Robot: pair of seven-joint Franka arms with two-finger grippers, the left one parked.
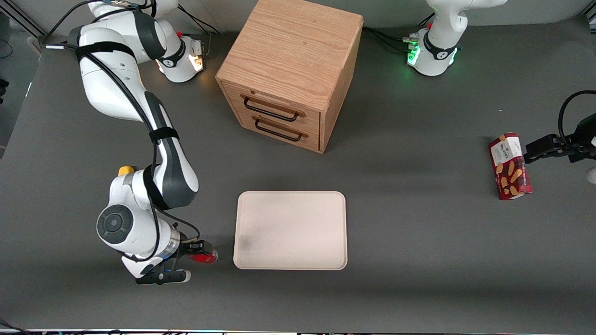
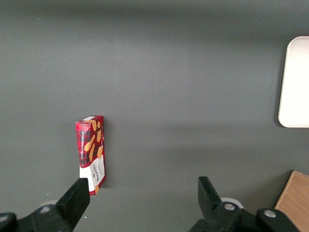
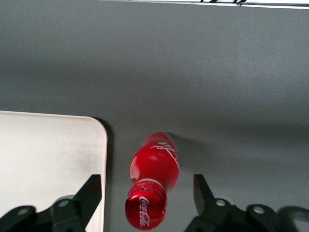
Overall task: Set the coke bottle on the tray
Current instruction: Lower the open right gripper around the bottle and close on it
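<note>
The tool (image 3: 145,193) hangs open over the coke bottle (image 3: 153,186), fingers clear of it; the tray (image 3: 48,164) lies just beside.

You can read white "Coca-Cola" script on coke bottle (image 3: 153,181): once on red cap, once on body. Red snack box (image 1: 510,166) shows "Walkers" on its label.
</note>
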